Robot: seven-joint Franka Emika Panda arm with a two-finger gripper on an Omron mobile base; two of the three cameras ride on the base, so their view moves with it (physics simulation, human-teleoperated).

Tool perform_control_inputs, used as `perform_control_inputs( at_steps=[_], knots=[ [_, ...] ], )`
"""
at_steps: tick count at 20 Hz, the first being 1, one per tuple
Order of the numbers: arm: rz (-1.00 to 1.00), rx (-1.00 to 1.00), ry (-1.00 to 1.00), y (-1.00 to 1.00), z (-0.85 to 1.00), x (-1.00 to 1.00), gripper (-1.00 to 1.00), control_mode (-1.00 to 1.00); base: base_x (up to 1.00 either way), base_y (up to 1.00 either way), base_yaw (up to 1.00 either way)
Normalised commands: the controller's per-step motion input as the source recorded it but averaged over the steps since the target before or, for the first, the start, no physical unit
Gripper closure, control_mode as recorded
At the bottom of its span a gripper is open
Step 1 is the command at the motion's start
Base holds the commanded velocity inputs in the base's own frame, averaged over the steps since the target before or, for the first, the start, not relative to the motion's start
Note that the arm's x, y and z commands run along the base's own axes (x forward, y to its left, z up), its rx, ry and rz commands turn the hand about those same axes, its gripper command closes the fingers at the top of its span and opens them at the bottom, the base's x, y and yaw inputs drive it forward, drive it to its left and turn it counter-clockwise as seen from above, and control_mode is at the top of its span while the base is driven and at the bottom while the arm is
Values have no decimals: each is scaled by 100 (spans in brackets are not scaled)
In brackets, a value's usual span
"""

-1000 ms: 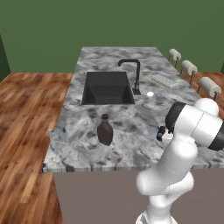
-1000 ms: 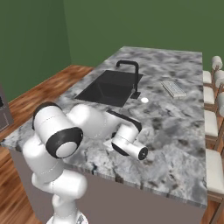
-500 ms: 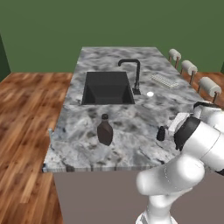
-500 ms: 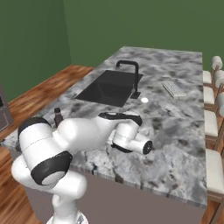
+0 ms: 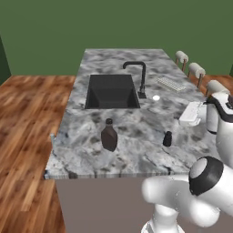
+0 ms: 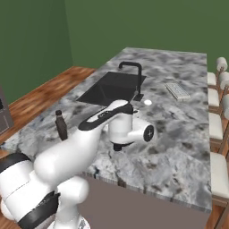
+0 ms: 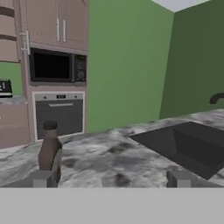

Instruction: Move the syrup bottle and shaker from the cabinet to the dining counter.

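Observation:
The dark brown syrup bottle [image 5: 109, 135] stands upright on the marbled dining counter [image 5: 123, 61], near its front edge and in front of the black sink [image 5: 111, 91]. To its right, the small black shaker [image 5: 167, 139] stands on the same counter. My gripper [image 5: 185, 119] hovers just above and to the right of the shaker, apart from it. In the hand view my gripper [image 7: 111, 178] is open with nothing between its fingers, and the bottle [image 7: 49, 151] rises just behind the left fingertip [image 7: 43, 177]. The bottle [image 6: 61, 125] also stands left of my arm.
A black faucet [image 5: 139, 77] stands at the sink's right side. A grey rack [image 5: 170, 83] and a small white disc [image 5: 156, 97] lie beyond it. Stools [image 5: 196, 69] line the counter's right edge. Mauve wall cabinets [image 7: 57, 22], a microwave [image 7: 57, 65] and an oven [image 7: 59, 113] stand far off.
My hand has lifted away from the shaker, which stays upright on the counter. The arm's elbow has swung low and to the right. The bottle has not moved.

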Motion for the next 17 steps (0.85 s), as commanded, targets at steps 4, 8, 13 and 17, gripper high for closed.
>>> perform_control_inputs(
  at_steps=[4,8,13,17],
  knots=[
    [0,-7,2,26,100,-33,-100,-100,0,0,0],
    [0,-19,21,42,100,-37,-100,-100,0,0,0],
    [-6,-33,46,45,65,-57,-100,-100,0,0,0],
    [-19,-36,42,39,3,-80,-100,-100,0,0,0]
  ],
)
